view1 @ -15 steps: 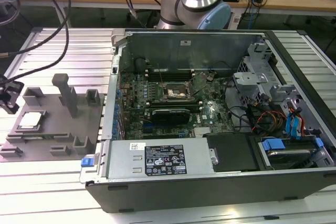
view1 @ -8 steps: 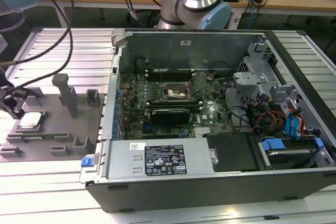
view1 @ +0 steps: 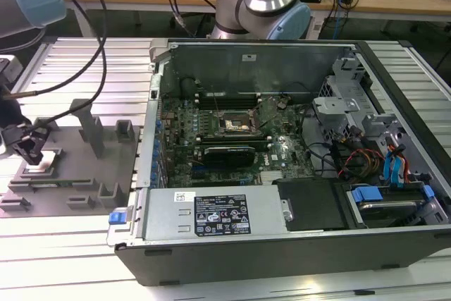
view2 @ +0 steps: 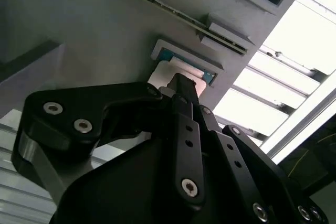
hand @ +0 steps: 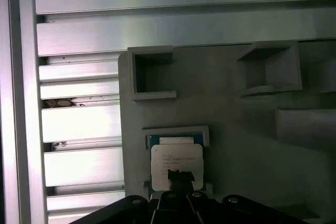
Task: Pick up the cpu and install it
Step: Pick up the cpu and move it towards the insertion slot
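The cpu (hand: 176, 153) is a small square chip with a pale metal top, lying flat in a blue-edged recess of the grey fixture plate (hand: 241, 145). My gripper (hand: 178, 176) is directly over its near edge, with the black fingers drawn together into one narrow tip that meets the chip's top. In the second wrist view the same tip (view2: 181, 83) overlaps the cpu (view2: 167, 71). In the exterior view the gripper (view1: 28, 149) hangs over the fixture plate (view1: 77, 167) at the exterior view's left, far from the open socket (view1: 235, 123) on the motherboard.
An open computer case (view1: 282, 244) takes up the middle and the exterior view's right, with a power supply (view1: 215, 213), drive cages and cables (view1: 366, 153) inside. Raised grey blocks (view1: 91, 128) stand on the fixture plate. Ribbed aluminium table slats (hand: 79, 124) lie around it.
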### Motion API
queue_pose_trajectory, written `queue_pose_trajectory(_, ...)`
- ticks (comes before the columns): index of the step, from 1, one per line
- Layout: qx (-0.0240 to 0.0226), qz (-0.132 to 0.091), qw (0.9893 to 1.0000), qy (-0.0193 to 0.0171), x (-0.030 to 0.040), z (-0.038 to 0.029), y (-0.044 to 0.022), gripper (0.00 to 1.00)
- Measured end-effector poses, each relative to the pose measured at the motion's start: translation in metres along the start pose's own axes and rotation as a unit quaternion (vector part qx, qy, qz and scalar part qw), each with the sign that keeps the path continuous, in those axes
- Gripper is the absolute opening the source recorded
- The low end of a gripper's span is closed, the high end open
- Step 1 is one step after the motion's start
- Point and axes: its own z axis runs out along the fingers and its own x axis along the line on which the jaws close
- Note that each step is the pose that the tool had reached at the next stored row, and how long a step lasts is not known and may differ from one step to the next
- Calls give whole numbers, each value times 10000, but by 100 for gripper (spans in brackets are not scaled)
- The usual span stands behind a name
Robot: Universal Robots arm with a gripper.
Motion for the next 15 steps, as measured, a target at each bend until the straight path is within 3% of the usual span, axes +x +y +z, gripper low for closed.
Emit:
queue_pose_trajectory(4, 0, -5, 10000, 1, -17, 19, 43, 11)
queue_pose_trajectory(10, 0, -6, 10000, 1, -17, 20, 47, 11)
queue_pose_trajectory(11, 0, -6, 10000, 1, -17, 20, 47, 17)
queue_pose_trajectory(12, 0, -6, 10000, 1, -17, 20, 48, 17)
queue_pose_trajectory(15, -1, -6, 10000, 1, -17, 20, 48, 36)
